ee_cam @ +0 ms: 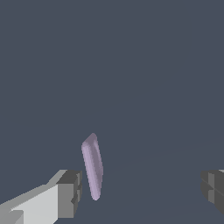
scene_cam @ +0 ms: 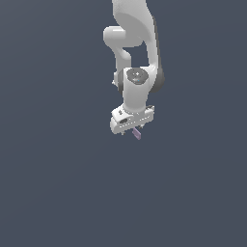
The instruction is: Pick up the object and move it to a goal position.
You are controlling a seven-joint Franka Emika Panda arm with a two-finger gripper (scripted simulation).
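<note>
We see the white arm pointing down, its gripper spread wide with the fingers released. The lilac bar lies between them, just beside one finger, apart from the other.

You are seeing the white robot arm running off the top edge of the exterior view, so its base is not showing. There the white gripper body is leaving most of the tiny lilac bar-like block in view, and its fingertips are too small to make out. In the wrist view, the two grey finger pads are being cut by the frame's edges. Whether a pad is touching the block cannot be told.
</note>
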